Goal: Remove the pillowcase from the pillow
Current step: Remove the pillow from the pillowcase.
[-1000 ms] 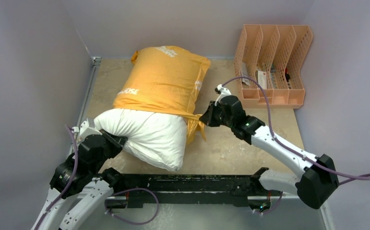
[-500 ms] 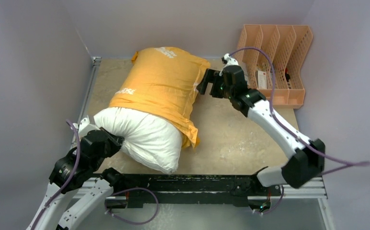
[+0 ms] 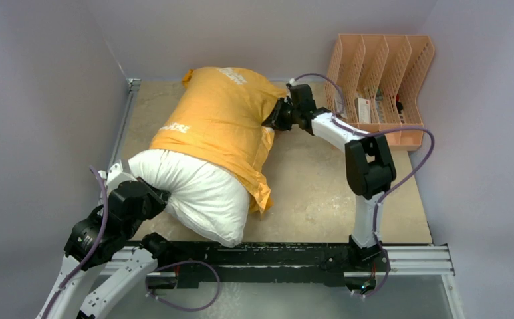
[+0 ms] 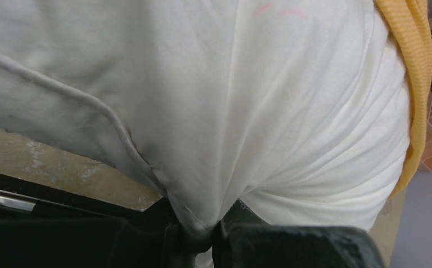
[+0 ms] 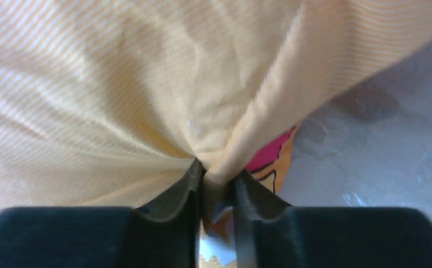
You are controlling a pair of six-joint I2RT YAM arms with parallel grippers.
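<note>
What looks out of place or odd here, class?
The pillowcase is only half on: the white pillow bulges from its near end, pinched by the left gripper; the right gripper pinches the case's right side.

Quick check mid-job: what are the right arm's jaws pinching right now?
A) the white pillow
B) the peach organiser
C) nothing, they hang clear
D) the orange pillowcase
D: the right wrist view shows the right jaws closed on a bunched fold of the orange pillowcase, with the cloth puckering into the gap between them.
</note>
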